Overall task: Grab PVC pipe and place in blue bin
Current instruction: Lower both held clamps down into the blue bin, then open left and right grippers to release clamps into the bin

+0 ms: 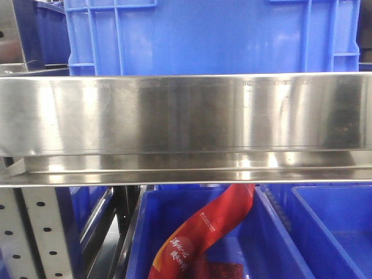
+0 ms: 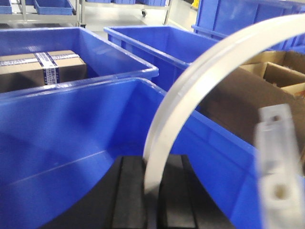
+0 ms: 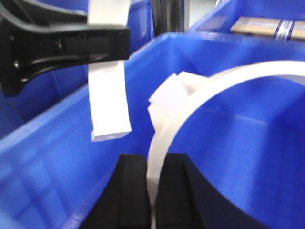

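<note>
The left gripper (image 2: 152,191) is holding the PVC pipe (image 2: 190,86) with its jaws clamped on the white strip. From there the pipe is arcing up and to the right above the open blue bin (image 2: 71,143). The right gripper (image 3: 152,191) is doing much the same, its jaws clamped on a white curve that is carrying a blocky fitting (image 3: 171,90) and hanging over the bin's blue floor. In the right wrist view a cut end is dangling below the left arm's jaws. Whether the two arms are sharing one bent length or holding two pieces, I cannot tell. The step in hand is looking like the placing, and it seems close to release. Since the pipe is bowed, it is probably storing some spring, so both arms would do well by sinking until the arc is sitting below the rim before either one is letting go. Opening one side first, with the other steadying, would help, as would steering the high part of the arc clear of the far wall. As for writing, a red ribbon (image 1: 203,232) in the lower bin under the steel bench (image 1: 186,116) is showing white Chinese characters too small to read. The tape on the cardboard box (image 2: 28,71) is bearing print too blurred to make out.
</note>
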`<state>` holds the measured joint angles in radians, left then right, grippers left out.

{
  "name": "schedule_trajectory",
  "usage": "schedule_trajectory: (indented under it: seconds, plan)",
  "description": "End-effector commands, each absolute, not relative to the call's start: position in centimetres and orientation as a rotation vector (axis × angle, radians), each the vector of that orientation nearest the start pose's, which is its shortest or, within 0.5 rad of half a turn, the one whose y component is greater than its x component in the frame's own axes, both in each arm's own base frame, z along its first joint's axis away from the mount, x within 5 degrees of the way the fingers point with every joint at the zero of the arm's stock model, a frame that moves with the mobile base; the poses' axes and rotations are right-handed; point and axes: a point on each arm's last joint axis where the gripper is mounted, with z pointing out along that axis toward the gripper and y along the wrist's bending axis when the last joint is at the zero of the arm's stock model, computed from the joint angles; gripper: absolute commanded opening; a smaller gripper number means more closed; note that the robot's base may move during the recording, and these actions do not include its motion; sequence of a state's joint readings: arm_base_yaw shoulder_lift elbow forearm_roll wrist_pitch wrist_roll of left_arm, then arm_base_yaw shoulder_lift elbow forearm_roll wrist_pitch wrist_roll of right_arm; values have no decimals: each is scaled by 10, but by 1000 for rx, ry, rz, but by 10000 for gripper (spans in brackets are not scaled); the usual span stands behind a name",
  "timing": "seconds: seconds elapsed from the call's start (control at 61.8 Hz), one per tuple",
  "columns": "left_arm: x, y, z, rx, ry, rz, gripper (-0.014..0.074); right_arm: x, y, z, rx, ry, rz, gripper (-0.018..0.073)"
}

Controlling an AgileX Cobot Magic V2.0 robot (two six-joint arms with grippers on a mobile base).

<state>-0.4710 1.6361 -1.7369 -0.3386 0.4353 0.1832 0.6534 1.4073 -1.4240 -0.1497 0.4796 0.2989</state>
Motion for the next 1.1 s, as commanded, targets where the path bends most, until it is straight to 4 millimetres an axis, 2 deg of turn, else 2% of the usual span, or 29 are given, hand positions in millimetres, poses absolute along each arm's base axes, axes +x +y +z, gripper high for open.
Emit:
schedule_trajectory:
  seconds: [0.0,0.081,0.162,0.243,0.356,0.404,0.469,0.615,0.712,0.76,0.971,1.051,1.084]
  plan:
    - [336,-186,458,411,1759,-551,-111,264,193,427,-432,1891,476,-168]
    - [337,-186,455,422,1777,-544,-110,263,193,427,-432,1891,476,-157]
    - [338,-187,450,446,1810,-528,-64,263,193,427,-432,1891,476,-78]
    - [338,-188,446,458,1835,-525,35,263,193,427,-432,1891,476,66]
    - [340,-189,442,466,1857,-525,227,263,193,427,-432,1891,476,275]
    - [341,-190,439,470,1868,-524,290,263,193,427,-432,1891,476,340]
    - [341,-190,438,473,1875,-524,338,263,193,427,-432,1893,475,372]
    - [341,-190,438,476,1882,-524,322,263,193,427,-432,1893,475,337]
    - [338,-189,441,477,1878,-526,286,260,191,432,-427,1876,481,248]
    - [336,-187,444,479,1874,-527,252,257,188,437,-423,1862,486,169]
    - [315,-177,467,480,1828,-535,-6,243,176,456,-404,1793,505,-166]
    - [307,-174,474,486,1821,-538,-111,242,175,459,-406,1767,499,-168]
    - [304,-173,475,491,1825,-539,-111,241,174,460,-405,1764,500,-168]
